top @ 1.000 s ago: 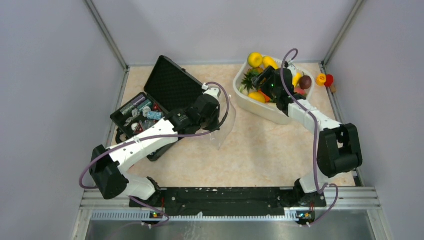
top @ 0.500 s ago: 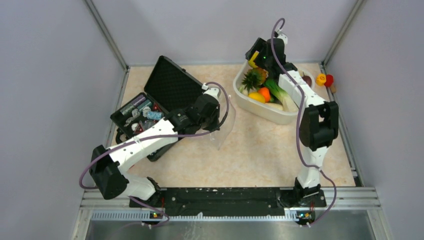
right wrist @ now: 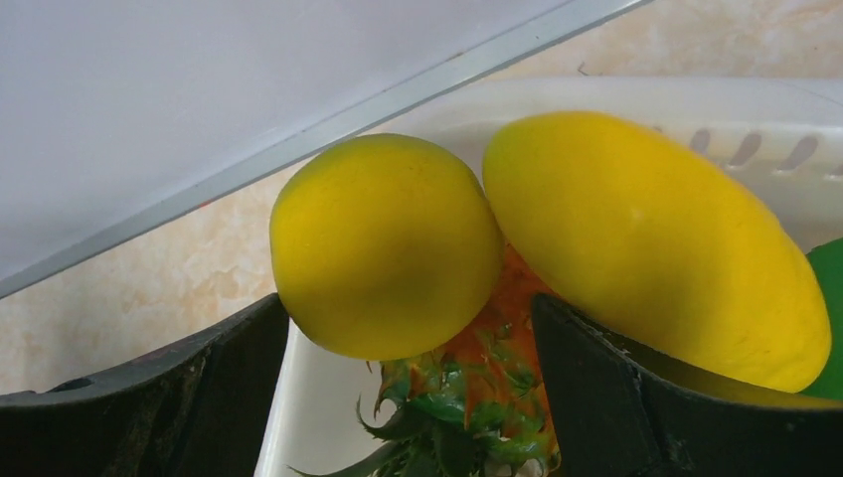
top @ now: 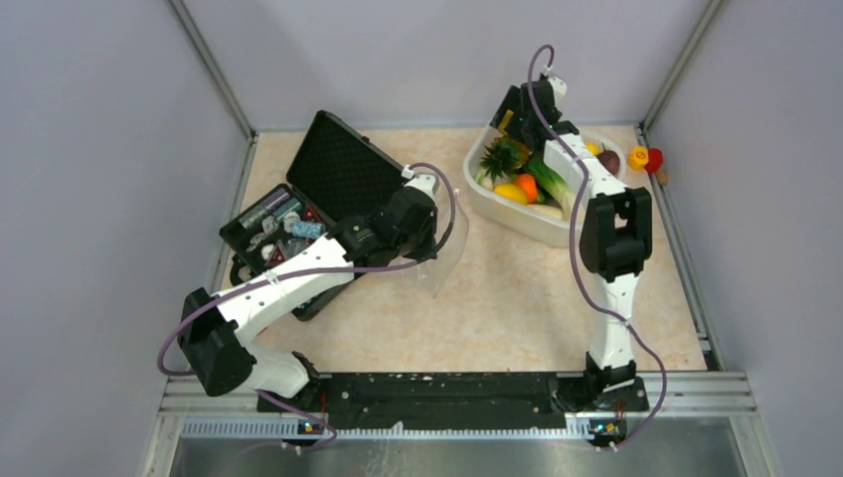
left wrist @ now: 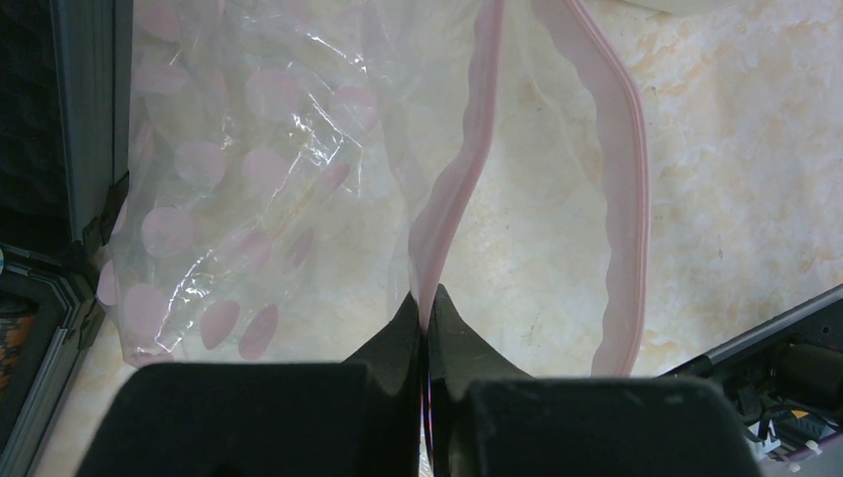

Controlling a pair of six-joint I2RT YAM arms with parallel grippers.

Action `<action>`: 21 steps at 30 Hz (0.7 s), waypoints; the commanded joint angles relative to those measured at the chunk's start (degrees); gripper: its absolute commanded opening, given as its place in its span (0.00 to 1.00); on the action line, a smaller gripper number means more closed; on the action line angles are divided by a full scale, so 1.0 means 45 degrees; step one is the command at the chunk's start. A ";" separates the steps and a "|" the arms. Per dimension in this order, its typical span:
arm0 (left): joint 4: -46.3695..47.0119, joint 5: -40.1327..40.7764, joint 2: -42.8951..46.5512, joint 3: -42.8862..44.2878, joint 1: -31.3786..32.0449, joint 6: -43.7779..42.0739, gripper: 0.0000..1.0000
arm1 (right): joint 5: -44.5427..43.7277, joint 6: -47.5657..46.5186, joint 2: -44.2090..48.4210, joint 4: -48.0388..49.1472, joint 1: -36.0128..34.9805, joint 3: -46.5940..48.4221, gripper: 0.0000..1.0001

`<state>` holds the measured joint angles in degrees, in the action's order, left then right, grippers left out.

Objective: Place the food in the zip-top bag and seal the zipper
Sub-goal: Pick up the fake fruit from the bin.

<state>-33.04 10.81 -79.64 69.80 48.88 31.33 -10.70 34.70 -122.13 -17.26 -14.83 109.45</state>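
The zip-top bag (top: 449, 250) (left wrist: 249, 179) hangs clear with pink dots, its mouth gaping. My left gripper (top: 421, 237) (left wrist: 425, 298) is shut on one side of the pink zipper (left wrist: 459, 169); the other side (left wrist: 624, 199) bows away to the right. The food lies in a white tub (top: 557, 231): pineapple (top: 497, 157) (right wrist: 477, 397), orange (top: 526, 184), green stalk (top: 550, 179), plum (top: 608, 159). My right gripper (top: 513, 109) (right wrist: 410, 310) stands open over the tub's far end. Its fingers (right wrist: 199, 397) flank a round yellow fruit (right wrist: 383, 243), with a yellow mango (right wrist: 656, 238) beside it.
An open black case (top: 298, 199) holding several small items lies at the left, under my left arm. Two small orange and red pieces (top: 644, 157) sit outside the tub by the right wall. The back wall's rail (right wrist: 328, 129) runs just behind the tub's rim (right wrist: 636, 94).
My right arm has swung from over the middle of the tub to its far end, and its jaws have widened. The left arm and bag have not moved.
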 commanded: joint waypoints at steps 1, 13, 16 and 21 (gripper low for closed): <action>0.0249 -0.0097 0.0051 0.0391 -0.0043 -0.0137 0.00 | -0.0867 0.0530 -0.0336 0.0754 0.0061 0.0610 0.89; 0.0057 -0.0083 0.0013 0.0368 -0.0043 -0.0128 0.00 | -0.0125 0.1367 0.0034 0.3285 0.0295 -0.1317 0.62; 0.0056 -0.0112 0.0010 0.0380 -0.0042 -0.0127 0.00 | -0.0159 0.1338 0.0611 0.3441 0.0367 -0.2174 0.55; 0.0056 -0.0151 0.0003 0.0354 -0.0042 -0.0108 0.00 | 0.0983 0.0804 0.2626 0.5109 0.0412 -0.4697 0.49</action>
<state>-33.54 10.26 -79.66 70.00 48.88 31.33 -10.59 40.99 -118.89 3.03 -13.74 95.31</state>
